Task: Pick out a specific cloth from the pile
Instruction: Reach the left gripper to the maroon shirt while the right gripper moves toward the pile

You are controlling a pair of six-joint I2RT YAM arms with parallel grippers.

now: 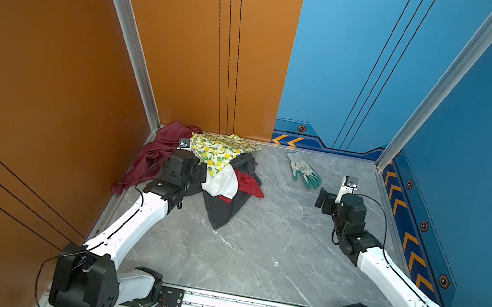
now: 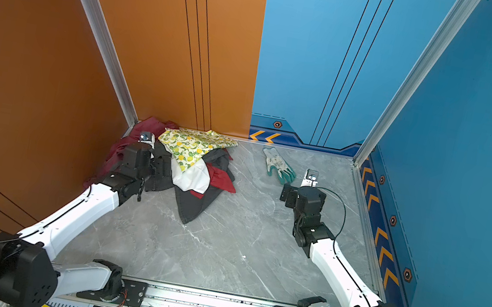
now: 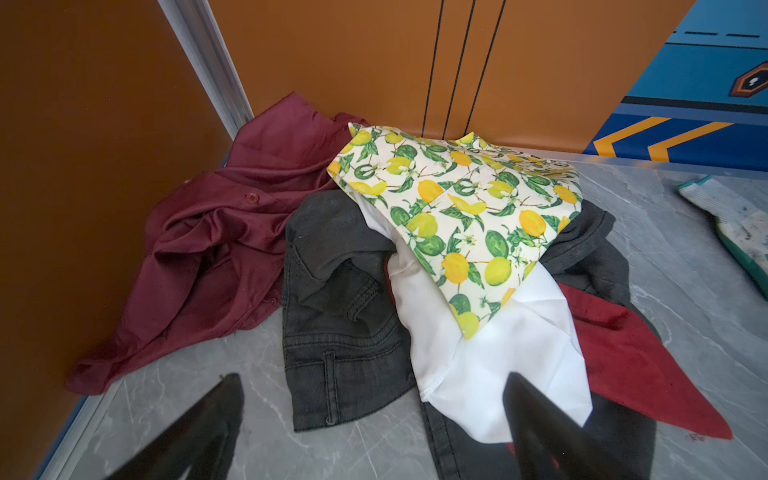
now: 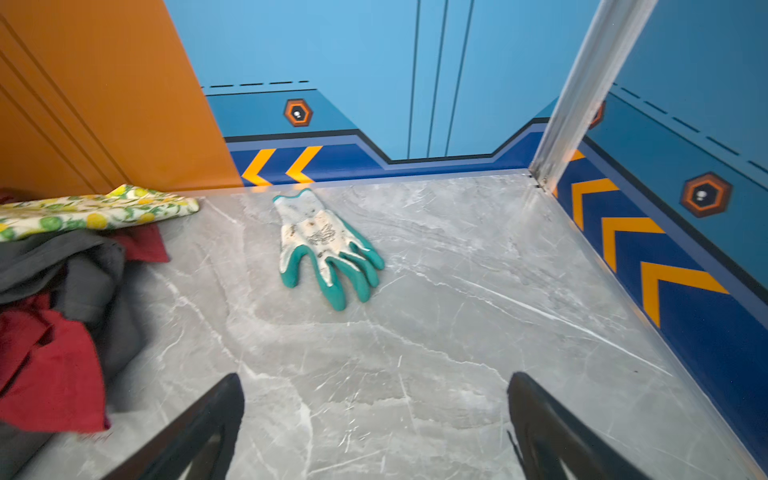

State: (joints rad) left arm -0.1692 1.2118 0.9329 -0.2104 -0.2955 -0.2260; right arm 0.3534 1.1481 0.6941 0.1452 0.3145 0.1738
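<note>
The cloth [image 3: 216, 232], a large dark maroon, slightly shiny garment, lies crumpled on the worktop [image 1: 255, 248] beside the lemon-print cloth [image 3: 457, 208], on its side toward the orange wall [image 3: 83, 124]. One maroon edge runs in behind the lemon-print cloth; another touches the dark grey garment [image 3: 332, 291] lying under and in front of it.

The lemon-print cloth crowns the pile [image 1: 223, 174], over a white cloth [image 3: 498, 353] and a small bright red cloth [image 3: 631, 365].

My left claw [image 3: 372, 378] hangs wide open and empty, in front of the lemon-print cloth, above the grey garment and the white cloth. My right claw [image 4: 374, 376], also spread and holding nothing, is over bare worktop well apart from the lemon-print cloth, near a white-and-teal work glove [image 4: 328, 245].

I judge the step in hand to be the reach. To do it well, I should swing the left claw away from the lemon-print cloth toward the wall, pinch a raised maroon fold clear of the grey denim, and lift slowly so the tucked edge slides free without dragging the pile.

The left wrist view shows the maroon folds, a button and a pale speck that may be a label. In both top views my left arm covers part of the cloth. The right wrist view shows the glove plainly.
</note>
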